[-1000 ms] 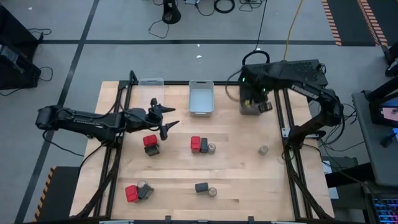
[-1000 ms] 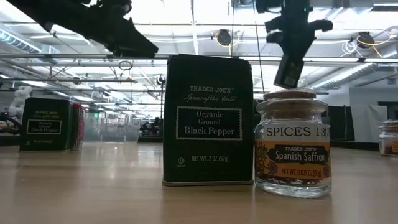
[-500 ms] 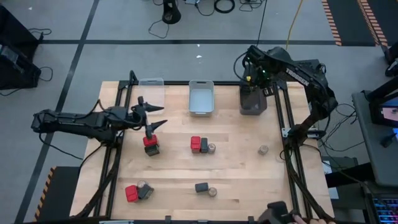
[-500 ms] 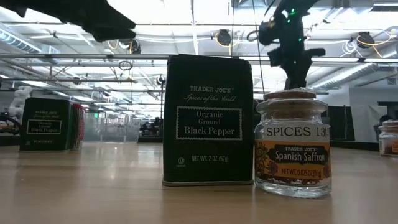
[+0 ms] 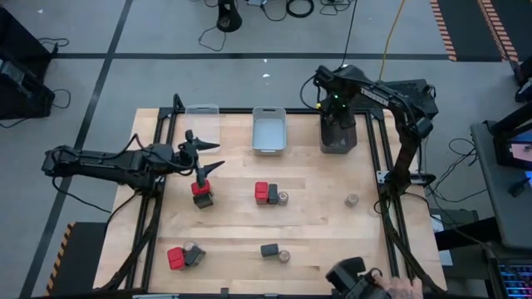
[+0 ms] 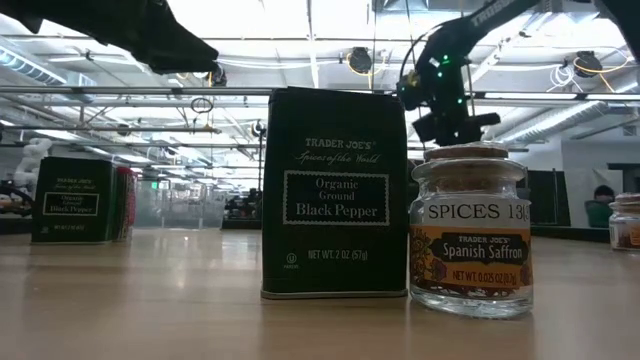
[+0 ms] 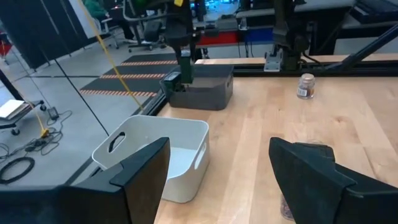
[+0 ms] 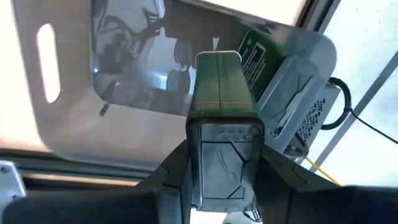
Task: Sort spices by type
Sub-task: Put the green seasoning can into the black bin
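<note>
My right gripper hangs over the dark grey bin at the bench's two o'clock corner, its fingers closed on either side of a dark green pepper tin, which stands out ahead of them above the bin's open mouth. A second dark tin already lies inside that bin, against its wall.

My left gripper is held at about ten o'clock on the bench, its fingers spread wide and gripping nothing. Its fingertips are well above the table, clear of a red spice box stacked with a dark tin.

The white bin at twelve o'clock shows only its bare floor from above. The clear bin at eleven o'clock is too faint for me to judge what it holds.

Near the bench's centre a red box, a dark tin and a small round jar sit side by side, touching. A lone jar stands at three o'clock. At seven o'clock a red box sits against a dark tin with a jar close beside it. At six o'clock a black pepper tin stands just beside a Spanish saffron jar.

A person's hand shows at the bench's five o'clock edge.
</note>
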Tool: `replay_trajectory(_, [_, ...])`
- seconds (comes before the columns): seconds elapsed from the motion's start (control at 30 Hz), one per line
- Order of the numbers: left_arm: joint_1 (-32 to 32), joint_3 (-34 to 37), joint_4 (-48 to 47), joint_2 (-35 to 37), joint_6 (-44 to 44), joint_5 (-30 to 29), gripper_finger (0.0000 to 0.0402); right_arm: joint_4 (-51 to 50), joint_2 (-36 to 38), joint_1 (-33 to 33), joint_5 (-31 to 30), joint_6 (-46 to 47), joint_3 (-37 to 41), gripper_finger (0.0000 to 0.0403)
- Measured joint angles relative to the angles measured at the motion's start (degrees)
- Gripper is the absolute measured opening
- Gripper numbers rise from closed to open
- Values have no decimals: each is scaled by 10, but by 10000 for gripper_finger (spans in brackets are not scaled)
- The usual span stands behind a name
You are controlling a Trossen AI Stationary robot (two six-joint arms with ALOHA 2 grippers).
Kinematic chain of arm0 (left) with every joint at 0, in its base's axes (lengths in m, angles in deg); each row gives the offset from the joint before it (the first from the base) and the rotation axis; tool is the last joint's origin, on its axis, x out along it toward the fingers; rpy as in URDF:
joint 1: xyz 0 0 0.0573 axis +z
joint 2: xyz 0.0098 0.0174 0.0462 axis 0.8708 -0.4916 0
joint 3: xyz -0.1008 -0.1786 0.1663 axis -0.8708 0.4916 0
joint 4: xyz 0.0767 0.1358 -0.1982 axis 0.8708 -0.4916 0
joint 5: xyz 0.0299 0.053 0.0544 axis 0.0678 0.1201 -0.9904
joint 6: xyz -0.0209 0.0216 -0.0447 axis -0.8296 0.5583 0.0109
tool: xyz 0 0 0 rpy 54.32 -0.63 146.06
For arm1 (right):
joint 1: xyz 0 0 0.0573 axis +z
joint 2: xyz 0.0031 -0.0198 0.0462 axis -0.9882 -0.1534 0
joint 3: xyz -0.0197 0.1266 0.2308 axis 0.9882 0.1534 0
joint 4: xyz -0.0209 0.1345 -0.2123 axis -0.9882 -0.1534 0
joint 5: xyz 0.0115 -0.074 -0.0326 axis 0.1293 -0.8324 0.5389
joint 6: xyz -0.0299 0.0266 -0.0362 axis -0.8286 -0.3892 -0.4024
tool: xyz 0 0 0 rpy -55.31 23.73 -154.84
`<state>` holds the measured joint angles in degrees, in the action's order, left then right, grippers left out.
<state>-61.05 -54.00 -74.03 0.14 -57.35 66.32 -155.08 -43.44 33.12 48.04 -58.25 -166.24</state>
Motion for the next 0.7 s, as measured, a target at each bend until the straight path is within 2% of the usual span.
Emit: replay_trajectory(0.7, [0, 0, 0, 0, 0, -1, 281, 36, -9, -14, 33, 31, 0, 105])
